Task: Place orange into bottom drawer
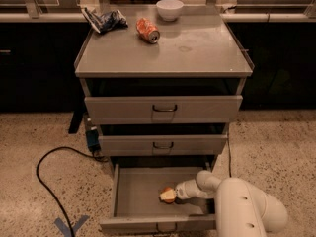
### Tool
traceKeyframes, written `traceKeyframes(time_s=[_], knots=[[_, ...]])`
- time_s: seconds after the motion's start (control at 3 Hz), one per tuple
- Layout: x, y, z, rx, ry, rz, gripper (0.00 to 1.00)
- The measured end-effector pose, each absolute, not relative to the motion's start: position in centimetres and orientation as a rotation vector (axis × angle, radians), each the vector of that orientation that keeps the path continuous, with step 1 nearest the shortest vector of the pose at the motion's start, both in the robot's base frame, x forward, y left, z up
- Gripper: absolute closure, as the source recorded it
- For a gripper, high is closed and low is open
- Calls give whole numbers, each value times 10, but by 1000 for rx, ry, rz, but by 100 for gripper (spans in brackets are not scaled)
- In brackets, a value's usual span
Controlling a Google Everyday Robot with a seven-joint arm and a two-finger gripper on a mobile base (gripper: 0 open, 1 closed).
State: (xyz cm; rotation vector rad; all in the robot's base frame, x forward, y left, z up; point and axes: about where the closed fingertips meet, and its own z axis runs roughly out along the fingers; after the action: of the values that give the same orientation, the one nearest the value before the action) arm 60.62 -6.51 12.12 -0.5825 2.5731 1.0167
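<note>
A round orange fruit lies inside the bottom drawer (136,193), the lowest grey metal tray of the cabinet, which is pulled well out. The fruit sits low over the drawer's floor, right of the middle and nearer the front edge than the back.

The white robot arm (246,209) reaches in from the lower right, and its claw's fingers are over the fruit, touching it. I cannot tell whether the claw grips the orange or stands loose against it.

The two upper grey drawers (163,110) are each out a little way. On the grey metal worktop (202,51) above stand a small white bowl (169,9) at the back, a crushed orange-red soda can (148,30) on its side in front of it, and a crumpled dark blue wrapper (103,19) at the left rear corner. A black cable (43,184) curls over the speckled floor left of the cabinet.
</note>
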Motion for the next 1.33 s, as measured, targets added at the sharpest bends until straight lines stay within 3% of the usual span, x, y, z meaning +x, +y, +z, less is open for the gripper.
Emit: traceKeyframes(time_s=[0.33, 1.33], knots=[[606, -65, 121, -583, 2573, 1017, 83], [606, -65, 121, -583, 2573, 1017, 13]])
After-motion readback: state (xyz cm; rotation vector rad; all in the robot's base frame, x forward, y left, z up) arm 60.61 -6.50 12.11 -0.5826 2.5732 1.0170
